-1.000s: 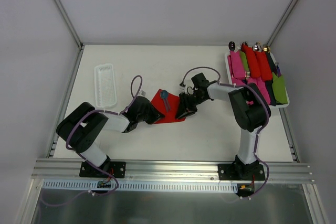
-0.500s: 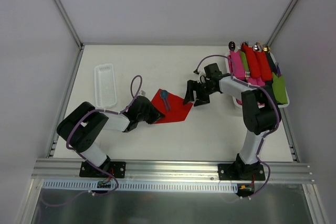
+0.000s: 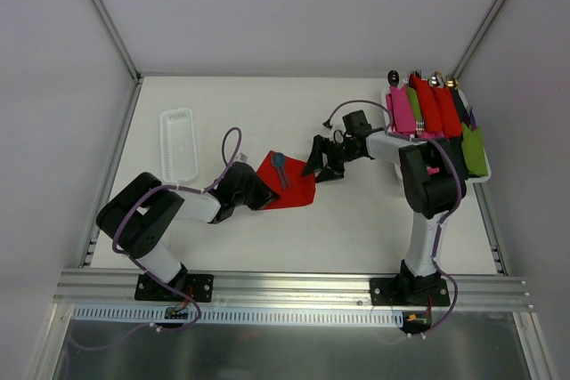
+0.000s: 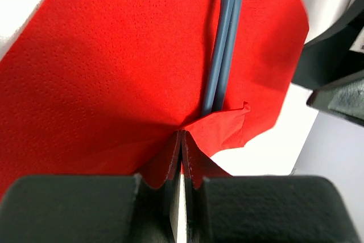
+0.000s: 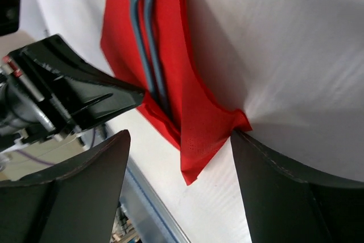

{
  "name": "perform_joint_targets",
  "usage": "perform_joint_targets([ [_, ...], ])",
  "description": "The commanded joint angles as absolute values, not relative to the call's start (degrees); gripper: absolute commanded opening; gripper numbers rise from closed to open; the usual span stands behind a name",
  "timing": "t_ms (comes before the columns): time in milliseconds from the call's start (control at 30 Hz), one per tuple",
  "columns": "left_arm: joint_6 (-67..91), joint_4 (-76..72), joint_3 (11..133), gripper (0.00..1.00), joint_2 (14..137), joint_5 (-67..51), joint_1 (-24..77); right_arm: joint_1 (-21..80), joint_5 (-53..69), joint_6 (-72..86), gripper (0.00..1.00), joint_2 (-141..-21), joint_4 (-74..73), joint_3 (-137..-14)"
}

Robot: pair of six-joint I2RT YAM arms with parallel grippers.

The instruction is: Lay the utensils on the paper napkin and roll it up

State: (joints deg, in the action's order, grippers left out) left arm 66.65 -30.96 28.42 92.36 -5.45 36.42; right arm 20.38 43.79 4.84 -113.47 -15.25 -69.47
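1. Looking down from the top camera, I see the paper napkin (image 3: pixel 292 189) lying flat on the table (image 3: pixel 356 220), near its middle and between my two grippers.
2. Two blue utensils (image 3: pixel 280 167) lie side by side on the napkin with their handles parallel. The right wrist view shows fork tines on one of them.
3. My left gripper (image 3: pixel 264 195) sits low at the napkin's left edge. Its wrist view shows the jaws pressed together on a raised fold of the red paper, just below the handle ends of the utensils.
4. My right gripper (image 3: pixel 318 173) stands at the napkin's right corner with its jaws spread wide, holding nothing. That corner of paper is bent up off the table between them. One fingertip (image 5: pixel 261 163) sits right at the corner, and I cannot tell whether it touches.
5. A narrow white tray (image 3: pixel 178 144) lies toward the far left of the table, well apart from the napkin.
6. A second tray (image 3: pixel 476 179) at the far right holds rolled bundles (image 3: pixel 427 104) in pink, red and green, with utensil ends showing at their far side.
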Motion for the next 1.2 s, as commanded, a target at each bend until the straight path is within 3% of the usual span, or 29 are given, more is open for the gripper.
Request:
perform_joint_targets([
  [0,65.57,-26.46,28.56,0.00,93.78,-3.34,36.83,20.13,48.07,10.95,0.76,-115.59,-7.41,-62.96],
  [400,65.65,-26.54,28.30,0.00,93.43,-3.16,36.91,19.86,55.19,27.94,0.74,-115.75,15.37,-56.25],
  [800,65.83,-26.72,27.86,0.00,93.25,-2.81,36.83,19.69,51.94,29.35,0.74,-112.24,13.89,-48.00],
  [1167,66.00,-26.72,27.42,0.00,92.64,-2.46,36.83,19.69,51.07,29.10,0.73,-111.45,14.58,-48.16],
])
